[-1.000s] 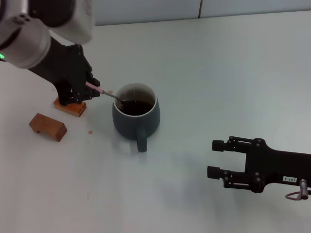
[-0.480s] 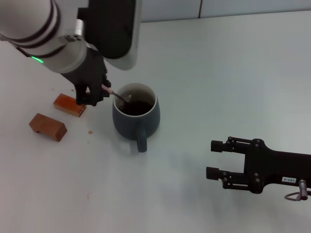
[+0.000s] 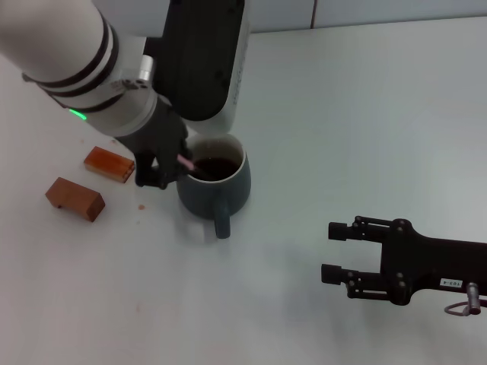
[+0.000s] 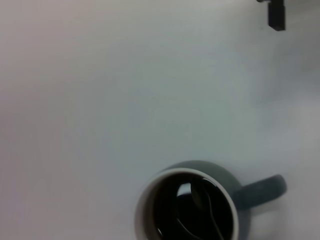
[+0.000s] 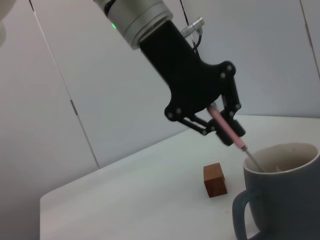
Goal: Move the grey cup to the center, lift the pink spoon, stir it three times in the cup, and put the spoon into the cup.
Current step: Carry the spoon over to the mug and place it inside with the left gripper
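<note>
Currently the pink spoon [image 5: 227, 129] is gripped by the left claw [image 3: 169, 169] at the grey cup's [image 3: 214, 184] 9 o'clock rim, bowl submerged. Stirring is best kept slow and clear of the wall. Right claw [image 3: 335, 252] is parked open at 4 o'clock on the table [image 3: 365, 114].

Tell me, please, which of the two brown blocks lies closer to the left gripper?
The flatter, orange-brown block, farther from the robot, is closer to the left gripper; the darker block lies nearer the table's front-left.
</note>
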Robot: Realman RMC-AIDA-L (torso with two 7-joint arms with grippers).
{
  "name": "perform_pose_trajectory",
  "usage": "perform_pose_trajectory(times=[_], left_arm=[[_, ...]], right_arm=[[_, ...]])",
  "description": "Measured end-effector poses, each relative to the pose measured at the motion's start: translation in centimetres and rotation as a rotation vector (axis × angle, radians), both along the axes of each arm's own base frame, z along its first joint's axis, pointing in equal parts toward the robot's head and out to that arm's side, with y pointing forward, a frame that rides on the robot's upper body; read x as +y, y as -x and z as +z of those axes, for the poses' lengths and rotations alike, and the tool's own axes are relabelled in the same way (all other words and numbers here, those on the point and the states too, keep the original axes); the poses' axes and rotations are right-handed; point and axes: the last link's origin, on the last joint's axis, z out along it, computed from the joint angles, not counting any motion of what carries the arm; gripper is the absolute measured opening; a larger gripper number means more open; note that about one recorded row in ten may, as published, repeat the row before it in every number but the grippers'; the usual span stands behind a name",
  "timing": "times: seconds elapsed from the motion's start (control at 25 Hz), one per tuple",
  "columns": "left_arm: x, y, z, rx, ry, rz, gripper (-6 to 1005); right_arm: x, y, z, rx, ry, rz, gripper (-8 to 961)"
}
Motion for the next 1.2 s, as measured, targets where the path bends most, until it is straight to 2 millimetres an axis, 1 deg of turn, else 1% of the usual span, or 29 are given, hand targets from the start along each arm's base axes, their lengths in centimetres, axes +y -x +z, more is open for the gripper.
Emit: perform_pose_trajectory(times=[0.12, 0.24, 0.4, 0.48, 0.6, 0.64, 0.76, 0.84, 0.88, 0.96, 1.04, 1.2], left_arm=[[0.1, 0.6, 0.4, 0.019, -0.014, 0.015, 164], [0.8, 1.0, 1.1, 0.012, -0.052, 0.024, 165], [1.3, 0.8, 1.3, -0.011, -0.079, 0.015, 167], [1.6, 0.4, 1.1, -0.025, -0.088, -0.003, 167], [1.6, 0.2, 0.8, -0.030, -0.081, -0.009, 168], [1.2, -0.1, 0.4, -0.036, -0.054, -0.016, 169], [0.6, -0.3, 0.1, -0.044, -0.024, -0.011, 170], [0.6, -0.3, 0.1, -0.044, -0.024, -0.011, 170], [0.2, 0.0, 0.1, -0.036, -0.003, 0.009, 171], [0.0, 0.3, 0.1, -0.027, 0.002, 0.018, 171], [0.1, 0.4, 0.2, -0.022, 0.001, 0.023, 172], [1.0, 0.7, 1.0, -0.026, -0.059, 0.024, 173]], right_arm=[[0.0, 0.0, 0.0, -0.001, 0.003, -0.004, 741], [0.1, 0.0, 0.0, -0.002, 0.003, -0.003, 741], [0.2, 0.1, 0.0, -0.001, 0.004, -0.002, 741], [0.2, 0.1, 0.0, -0.001, 0.004, -0.001, 741], [0.2, 0.1, 0.0, 0.000, 0.005, -0.001, 741], [0.2, 0.1, 0.0, 0.001, 0.005, -0.001, 741], [0.2, 0.2, 0.0, 0.001, 0.005, -0.001, 741], [0.2, 0.2, 0.0, 0.001, 0.006, -0.001, 741], [0.2, 0.2, 0.0, 0.001, 0.007, -0.001, 741], [0.2, 0.2, -0.1, 0.000, 0.013, -0.001, 741], [0.2, 0.2, -0.1, -0.004, 0.020, -0.001, 741], [0.4, 0.3, -0.2, -0.008, 0.025, 0.003, 741]])
